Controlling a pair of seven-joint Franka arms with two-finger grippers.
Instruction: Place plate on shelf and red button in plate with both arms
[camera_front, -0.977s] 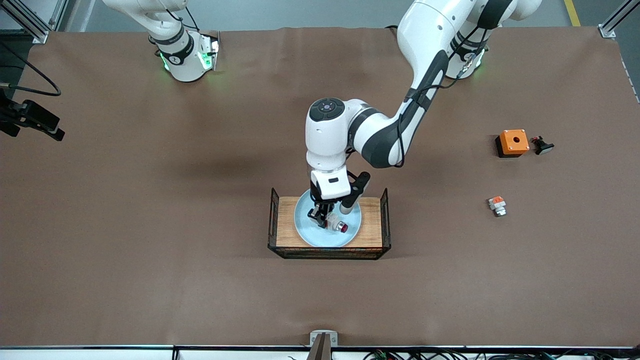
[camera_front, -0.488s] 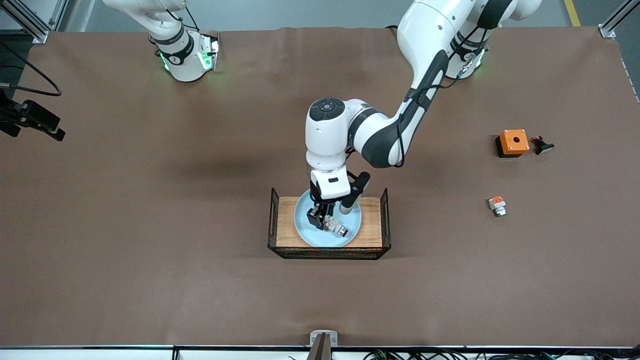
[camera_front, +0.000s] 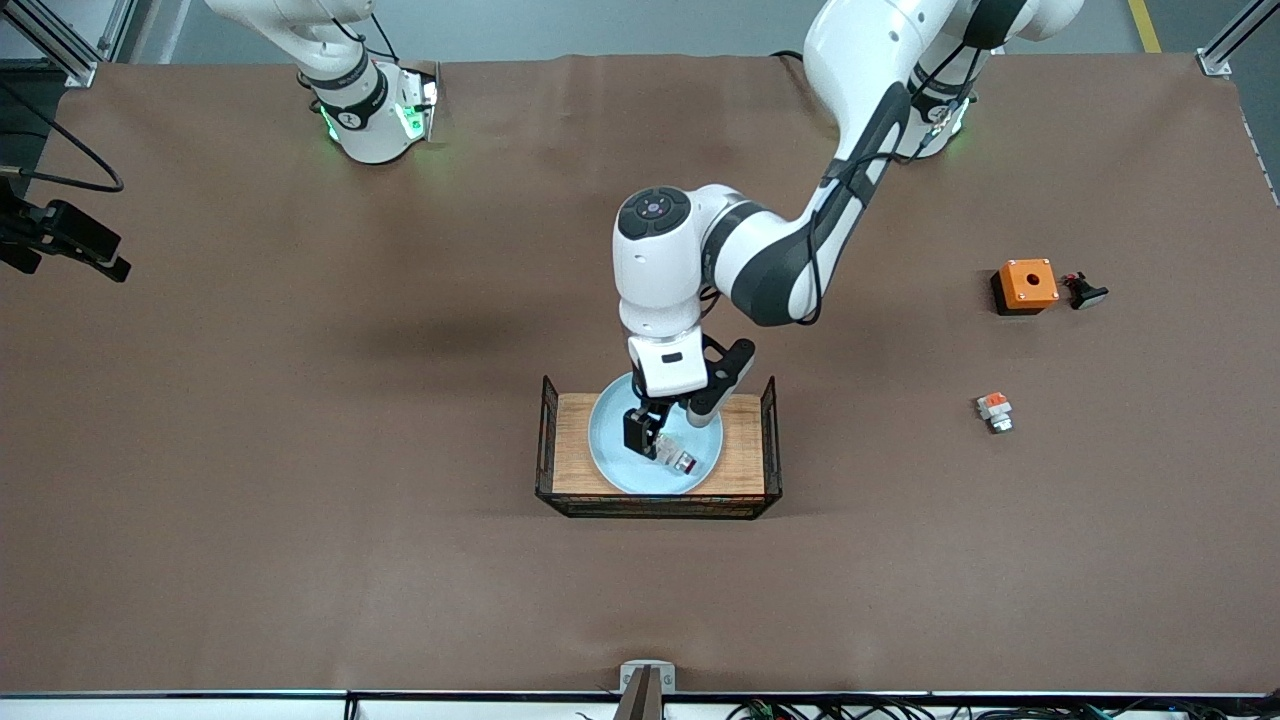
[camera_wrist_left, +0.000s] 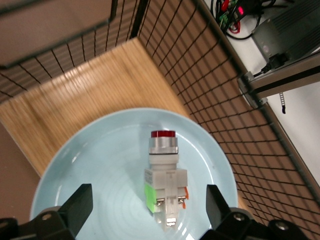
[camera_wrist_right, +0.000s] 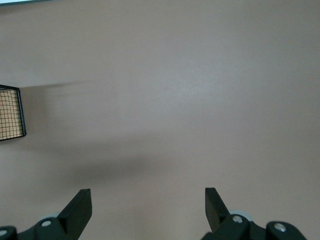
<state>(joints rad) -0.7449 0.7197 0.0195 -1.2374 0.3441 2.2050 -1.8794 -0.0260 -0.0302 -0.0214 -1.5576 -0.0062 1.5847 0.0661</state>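
The wooden-floored tray (camera_front: 745, 450) is fenced by black wire-mesh walls (camera_front: 769, 425) at its two ends and a low mesh edge along the side nearest the front camera, so entry is from above. The round pale blue plate (camera_front: 610, 455) fills most of the floor, and the small white-grey push-button with a dark red cap (camera_front: 677, 459) lies on it. The left gripper (camera_front: 648, 437) hangs over the plate, jaws spread wide with the button between them and untouched on either side, and its white arm blocks the air above the tray. Toward the left arm's end, an orange box (camera_front: 1025, 284), a black button (camera_front: 1084, 291) and a small orange-and-white part (camera_front: 994, 410) dot the brown tabletop (camera_front: 300, 450). The right gripper (camera_wrist_right: 148, 210), jaws apart, is over bare tabletop.
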